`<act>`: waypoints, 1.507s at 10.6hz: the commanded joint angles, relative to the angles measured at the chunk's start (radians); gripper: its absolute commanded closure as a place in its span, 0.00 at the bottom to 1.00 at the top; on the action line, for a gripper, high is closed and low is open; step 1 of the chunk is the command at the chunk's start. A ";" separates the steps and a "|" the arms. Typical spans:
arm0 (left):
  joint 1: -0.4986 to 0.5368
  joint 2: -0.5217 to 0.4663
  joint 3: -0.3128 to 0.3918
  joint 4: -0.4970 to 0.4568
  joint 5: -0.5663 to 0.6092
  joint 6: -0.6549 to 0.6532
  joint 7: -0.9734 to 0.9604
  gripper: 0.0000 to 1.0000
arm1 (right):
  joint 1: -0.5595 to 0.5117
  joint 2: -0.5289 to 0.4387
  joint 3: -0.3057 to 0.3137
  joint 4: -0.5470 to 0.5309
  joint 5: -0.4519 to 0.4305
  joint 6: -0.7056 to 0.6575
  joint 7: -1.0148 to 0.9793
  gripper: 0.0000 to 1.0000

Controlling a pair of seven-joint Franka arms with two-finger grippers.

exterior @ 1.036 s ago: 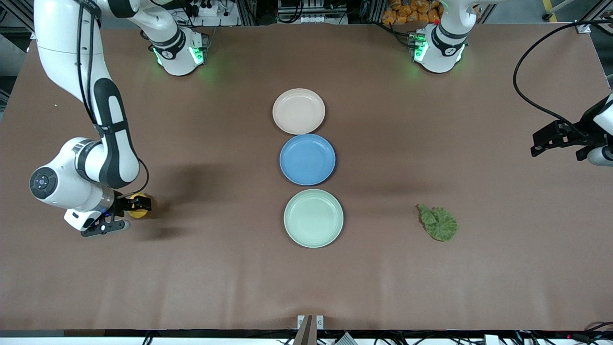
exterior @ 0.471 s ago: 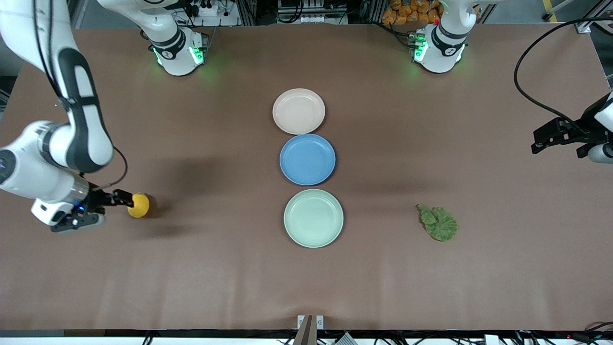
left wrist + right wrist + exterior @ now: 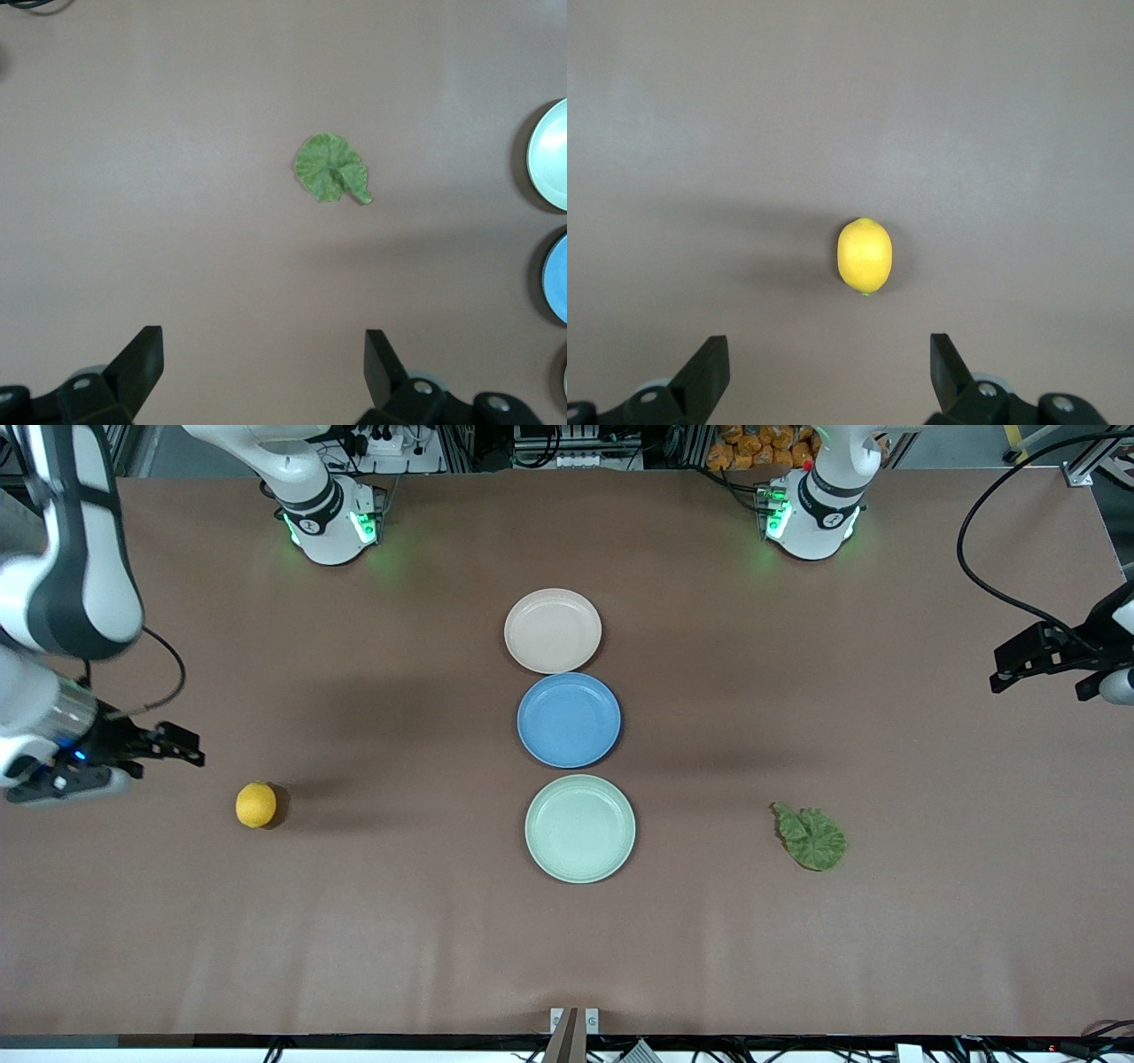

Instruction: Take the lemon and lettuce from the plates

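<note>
The lemon [image 3: 256,804] lies on the bare table toward the right arm's end; it also shows in the right wrist view [image 3: 865,255]. The lettuce [image 3: 810,837] lies flat on the table toward the left arm's end, also in the left wrist view [image 3: 331,168]. The beige plate [image 3: 553,631] and the mint green plate [image 3: 580,828] are both empty. My right gripper [image 3: 182,746] is open and empty, raised beside the lemon at the table's edge. My left gripper [image 3: 1010,671] is open and empty, raised at the other edge, well away from the lettuce.
A blue plate [image 3: 569,720], empty, lies between the beige and mint green plates in a row at the table's middle. In the left wrist view the mint green plate [image 3: 551,155] and the blue plate [image 3: 556,278] show at the frame's edge.
My right gripper has let go of the lemon, risen and drawn back toward the table's edge. The lemon stays on the table. My left gripper has drifted slightly away.
</note>
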 commanded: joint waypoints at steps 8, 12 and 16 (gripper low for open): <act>0.004 -0.016 -0.001 -0.011 0.019 -0.032 -0.009 0.00 | -0.052 -0.209 0.079 0.130 -0.067 -0.371 0.278 0.00; 0.003 -0.016 -0.001 -0.011 0.019 -0.032 -0.009 0.00 | -0.037 -0.201 0.077 0.165 -0.137 -0.397 0.279 0.00; 0.003 -0.016 -0.006 -0.011 0.017 -0.034 -0.010 0.00 | -0.045 -0.201 0.073 0.166 -0.120 -0.421 0.273 0.00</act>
